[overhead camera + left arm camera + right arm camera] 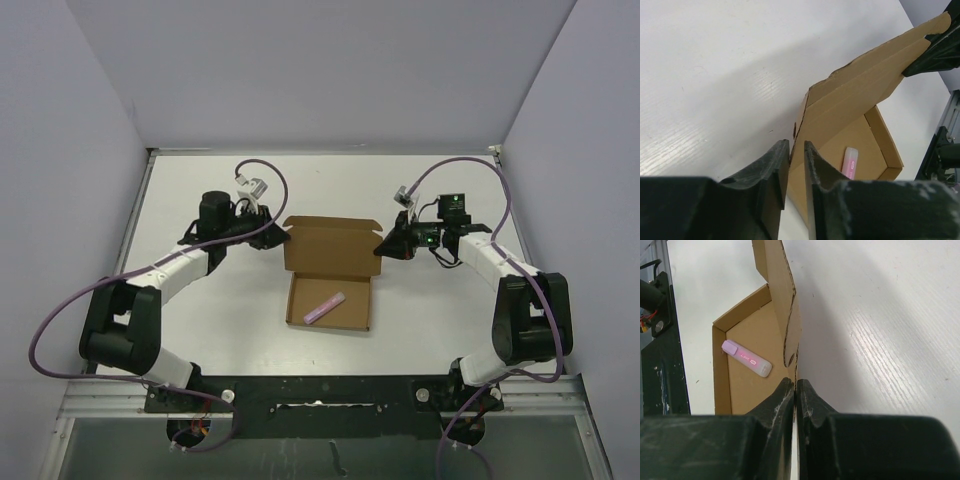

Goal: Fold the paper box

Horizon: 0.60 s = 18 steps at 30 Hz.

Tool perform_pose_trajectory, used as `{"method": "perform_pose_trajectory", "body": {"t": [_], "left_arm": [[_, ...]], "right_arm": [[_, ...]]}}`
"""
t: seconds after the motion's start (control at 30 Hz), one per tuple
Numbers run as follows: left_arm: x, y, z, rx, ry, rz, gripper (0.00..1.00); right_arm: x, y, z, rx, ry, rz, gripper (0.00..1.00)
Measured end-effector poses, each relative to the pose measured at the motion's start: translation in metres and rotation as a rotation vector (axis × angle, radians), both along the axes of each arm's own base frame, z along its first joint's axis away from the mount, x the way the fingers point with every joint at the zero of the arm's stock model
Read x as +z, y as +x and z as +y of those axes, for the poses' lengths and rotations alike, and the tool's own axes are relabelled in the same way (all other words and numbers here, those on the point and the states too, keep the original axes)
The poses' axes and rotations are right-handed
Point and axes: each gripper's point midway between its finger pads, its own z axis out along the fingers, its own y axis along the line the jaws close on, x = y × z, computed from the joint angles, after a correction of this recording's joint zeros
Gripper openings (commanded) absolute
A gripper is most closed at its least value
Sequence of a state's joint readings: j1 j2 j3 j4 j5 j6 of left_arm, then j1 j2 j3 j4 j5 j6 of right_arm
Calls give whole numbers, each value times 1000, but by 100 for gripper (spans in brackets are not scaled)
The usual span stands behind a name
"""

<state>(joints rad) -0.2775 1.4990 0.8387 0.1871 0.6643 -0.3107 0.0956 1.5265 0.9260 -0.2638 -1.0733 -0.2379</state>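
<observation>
The paper box [333, 247] is plain brown cardboard in the middle of the table, with its tray open and its lid raised at the far side. A small pink stick [325, 307] lies in the tray. My left gripper [278, 238] is at the lid's left edge, and in the left wrist view [796, 145] its narrowly parted jaws are closing on the cardboard [860, 85]. My right gripper [383, 243] is at the lid's right edge, shut tight on the cardboard edge [795, 382]. The box [750, 385] and the stick [746, 358] show in the right wrist view, and the stick also in the left wrist view [850, 162].
The white table [200, 180] is bounded by grey walls at the back and sides. A black rail [320, 395] with the arm bases runs along the near edge. Purple cables [270, 175] loop over both arms.
</observation>
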Motion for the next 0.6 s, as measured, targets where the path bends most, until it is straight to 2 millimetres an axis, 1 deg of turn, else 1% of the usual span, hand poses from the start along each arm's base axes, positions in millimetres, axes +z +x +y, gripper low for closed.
{"method": "perform_pose_trajectory", "body": {"t": [0.03,0.07,0.27,0.4,0.5,0.6], "left_arm": [[-1,0,0,-4,-1,3,4],[-1,-1,-1,-7,-2,5,0],[0,0,-4,-6,3,-11,0],[0,8,-7,46,29,-54,0],[-2,15,-6,112,61,-90,0],[0,25,-5,182,87,-137,0]], "right_arm": [[0,0,0,1,0,-1,0],[0,0,1,3,-1,-2,0],[0,1,1,-6,-29,-27,0],[2,7,1,-42,-103,-86,0],[8,16,3,-79,-169,-164,0],[11,29,6,-123,-226,-242,0]]}}
